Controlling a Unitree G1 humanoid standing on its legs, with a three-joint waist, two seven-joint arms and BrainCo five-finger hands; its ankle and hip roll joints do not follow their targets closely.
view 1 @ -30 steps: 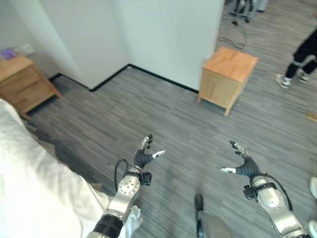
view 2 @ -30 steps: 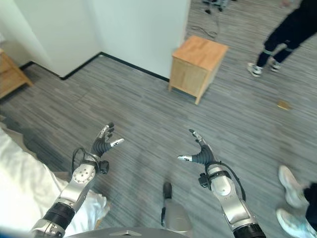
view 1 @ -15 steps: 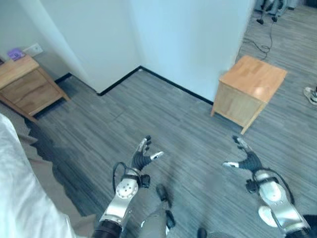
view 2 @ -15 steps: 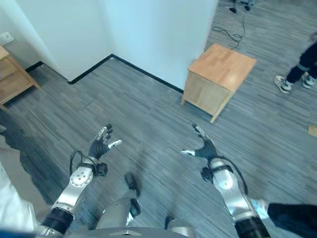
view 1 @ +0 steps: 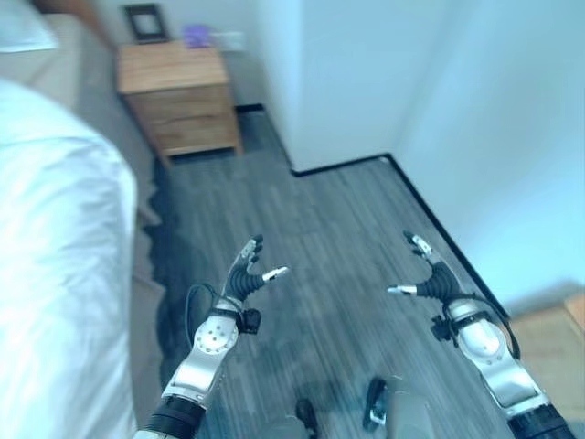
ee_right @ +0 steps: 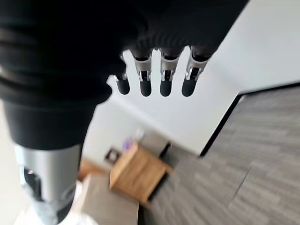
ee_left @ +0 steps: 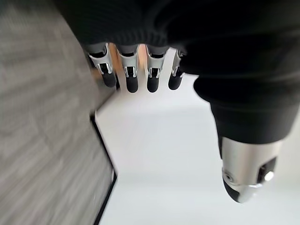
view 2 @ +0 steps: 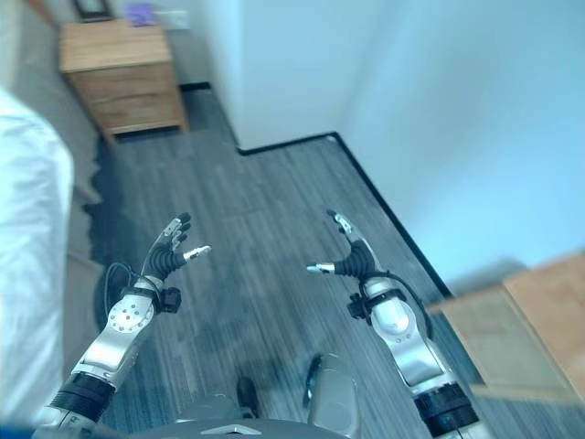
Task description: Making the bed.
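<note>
The bed lies along the far left, its white cover heaped over the near part with a rounded edge hanging beside the grey mattress side. A wooden nightstand stands against the wall beyond the bed, with a small frame and a purple item on top.

The left hand is held in the air above the grey plank floor, just off the bed's edge but not touching the cover. Its fingers are released, straight in a row, holding nothing.

The right hand hangs further right, also above the floor and well apart from the bed, near the black skirting of the white wall. Its fingers are likewise spread and empty. A second wooden cabinet sits at the far right.

Findings on risk: neither hand has any hold on the cover, so the task appears not to have started on the bedding here. The right hand is the farther from the bed; a reach across from this stance could overbalance the body or bring only one hand to the cloth, dragging the cover askew. A careless turn could carry the right arm into the wall or the cabinet. Loose cloth may slip from open fingers unless they curl firmly round a fold.
</note>
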